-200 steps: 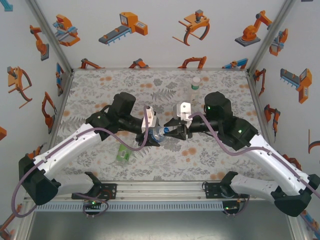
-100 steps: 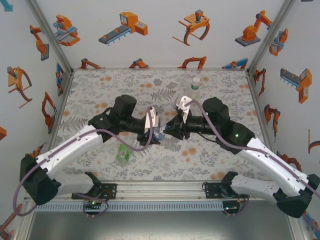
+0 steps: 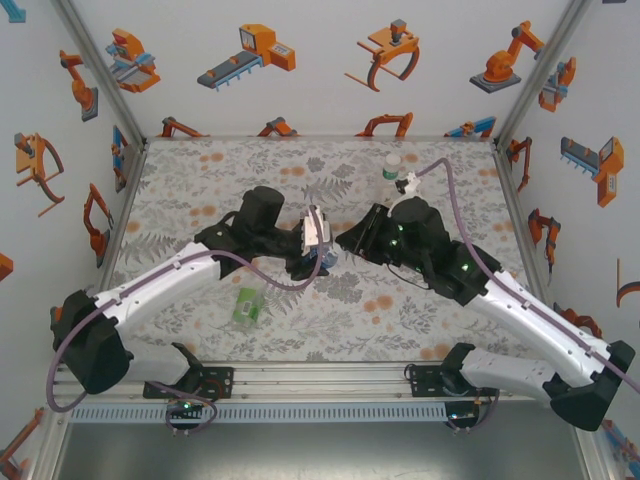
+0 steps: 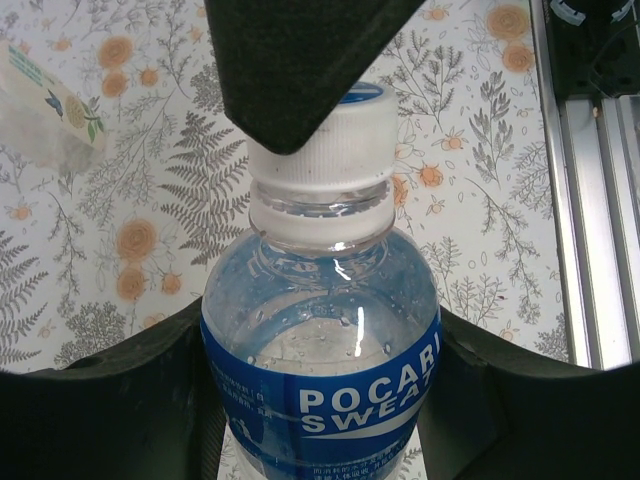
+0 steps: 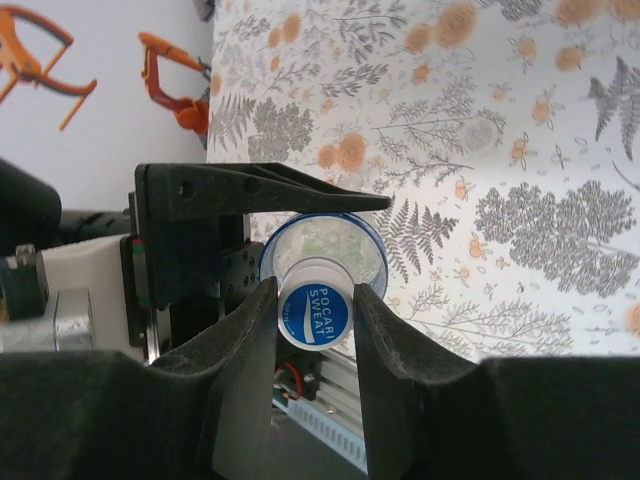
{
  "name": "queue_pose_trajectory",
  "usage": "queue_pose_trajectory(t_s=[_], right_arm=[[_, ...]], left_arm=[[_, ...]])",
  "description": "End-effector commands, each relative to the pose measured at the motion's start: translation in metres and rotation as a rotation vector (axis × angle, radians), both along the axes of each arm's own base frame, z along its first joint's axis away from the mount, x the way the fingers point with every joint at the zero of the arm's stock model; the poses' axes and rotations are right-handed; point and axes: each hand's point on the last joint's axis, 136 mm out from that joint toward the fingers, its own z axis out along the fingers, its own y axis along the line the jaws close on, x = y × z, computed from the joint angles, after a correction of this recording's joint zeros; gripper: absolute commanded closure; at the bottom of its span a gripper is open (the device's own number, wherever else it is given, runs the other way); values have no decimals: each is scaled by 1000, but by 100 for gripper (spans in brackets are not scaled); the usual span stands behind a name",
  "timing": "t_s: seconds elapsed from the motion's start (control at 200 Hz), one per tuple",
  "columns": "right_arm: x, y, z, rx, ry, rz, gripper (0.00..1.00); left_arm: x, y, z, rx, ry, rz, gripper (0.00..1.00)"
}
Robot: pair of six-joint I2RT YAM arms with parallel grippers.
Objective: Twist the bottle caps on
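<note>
Bracing clear blue-labelled plastic bottle (image 4: 320,340) in clamped left gripper (image 3: 321,257) | right gripper (image 5: 313,312) pinching white screw cap (image 4: 325,150) atop bottle, likely for twisting

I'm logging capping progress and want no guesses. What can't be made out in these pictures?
1. Left wrist view: the top of the cap, partly covered by a finger of the right gripper; its tightness cannot be told.
2. Left wrist view: the base of the Pocari Sweat bottle, cut off by the bottom edge.
3. Top view: whether the lying green-labelled bottle is capped; too small.
</note>
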Motion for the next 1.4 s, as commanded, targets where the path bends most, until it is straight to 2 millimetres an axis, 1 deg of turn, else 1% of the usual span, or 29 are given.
queue_pose_trajectory(t_s=[0.0,0.035,0.075,0.145,0.18,0.27,0.325,0.381,0.481,0.541,0.611,0.666,0.711,0.766,0.846,0.971,1.091,1.177,1.252,1.397], right_arm=[[4,-12,-12,-16,75,-103,94],[7,-12,-5,-25,39,-96,91],[10,-12,9,-34,-18,-78,87],[13,-13,34,-81,-134,-38,75],[13,-14,46,-105,-194,-15,69],[8,-10,78,-177,-376,93,61],[1,-5,90,-222,-488,185,59],[-12,3,100,-270,-608,307,57],[-36,16,104,-349,-790,522,54],[-53,21,101,-397,-888,661,53],[-73,26,93,-446,-983,824,51],[-81,27,83,-484,-1020,906,49],[-81,25,78,-516,-1024,923,49],[-73,22,75,-554,-1003,892,49],[-56,18,71,-596,-943,805,51],[-37,15,60,-596,-828,695,54],[-20,5,46,-593,-693,554,56],[-14,1,30,-563,-598,487,58],[-8,-6,12,-543,-502,404,60],[-3,-22,-33,-523,-286,263,63]], left_arm=[[4,-13,43,-117,-79,-30,100],[4,-14,42,-115,-79,-31,100],[3,-14,41,-112,-73,-37,100],[1,-13,40,-103,-66,-46,100],[0,-12,39,-98,-61,-47,100],[-5,-10,38,-88,-60,-64,100],[-8,-8,36,-78,-51,-73,100],[-11,-6,35,-71,-46,-84,100],[-20,-4,34,-64,-28,-125,100],[-27,-3,35,-63,-12,-156,100],[-34,-1,38,-68,7,-189,100],[-38,-1,39,-76,17,-207,100],[-39,0,40,-80,17,-209,100],[-37,0,40,-74,25,-188,100],[-28,1,37,-52,16,-134,100],[-14,4,32,-30,-2,-46,100],[3,13,31,-28,7,49,100],[16,22,31,-34,32,119,100],[25,32,33,-52,46,168,100],[42,51,35,-82,84,286,100]])
